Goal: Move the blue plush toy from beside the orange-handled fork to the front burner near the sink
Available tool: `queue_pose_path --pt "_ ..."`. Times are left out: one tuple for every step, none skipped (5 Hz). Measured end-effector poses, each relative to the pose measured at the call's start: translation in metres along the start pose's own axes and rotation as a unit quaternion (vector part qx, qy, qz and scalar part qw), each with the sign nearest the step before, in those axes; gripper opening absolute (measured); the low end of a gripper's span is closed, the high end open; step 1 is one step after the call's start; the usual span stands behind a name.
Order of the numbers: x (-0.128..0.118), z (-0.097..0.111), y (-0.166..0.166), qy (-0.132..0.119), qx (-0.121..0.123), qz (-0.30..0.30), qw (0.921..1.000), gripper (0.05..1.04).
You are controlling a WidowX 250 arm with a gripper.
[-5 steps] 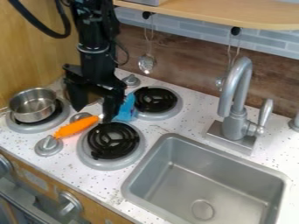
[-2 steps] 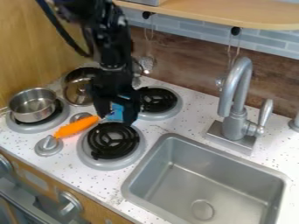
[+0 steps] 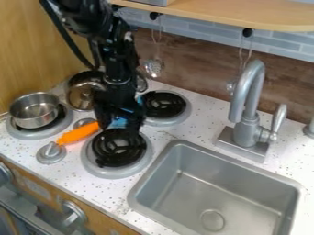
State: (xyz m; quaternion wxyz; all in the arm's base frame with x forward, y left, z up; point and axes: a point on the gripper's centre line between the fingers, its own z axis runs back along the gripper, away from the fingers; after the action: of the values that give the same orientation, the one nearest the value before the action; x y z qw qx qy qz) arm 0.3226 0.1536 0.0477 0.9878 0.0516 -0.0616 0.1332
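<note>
Stove and sink, with changes since the earlier frames. The gripper (image 3: 119, 126) has shifted toward the sink side since the first frame and sits slightly lower than in the second. Its jaws are parted, one on either side of the blue head (image 3: 118, 123) of a utensil; whether either touches it cannot be told. The utensil's orange handle (image 3: 78, 132) lies as before, pointing toward the front-left knob (image 3: 51, 153). A shiny round lid-like piece (image 3: 81, 95), largely covered by the arm in the first frame, is now more exposed.

Surface: a white speckled counter (image 3: 171, 132) carries a front burner (image 3: 120, 148) just below the gripper, a rear burner (image 3: 164, 104) and—at far left—a steel pot (image 3: 35, 111) resting on another burner. To the right are a gray sink (image 3: 239, 197) and its faucet (image 3: 247, 131) (lever at its side).

Room: pale blue tiles (image 3: 196, 33) top a brown wood-look panel (image 3: 196, 69); a perforated ladle (image 3: 154, 67) hangs beneath a light wooden shelf (image 3: 227, 14).
</note>
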Motion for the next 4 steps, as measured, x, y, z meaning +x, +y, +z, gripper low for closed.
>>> queue_pose_path --pt "0.001 0.0 0.009 -0.006 0.004 0.011 0.9999 1.001" --pt "0.002 -0.001 0.013 -0.012 0.005 0.003 0.9999 1.001" --pt "0.02 0.005 0.016 -0.057 0.012 -0.004 0.9983 1.001" --pt "0.038 0.001 0.019 -0.077 0.008 -0.005 0.997 1.001"
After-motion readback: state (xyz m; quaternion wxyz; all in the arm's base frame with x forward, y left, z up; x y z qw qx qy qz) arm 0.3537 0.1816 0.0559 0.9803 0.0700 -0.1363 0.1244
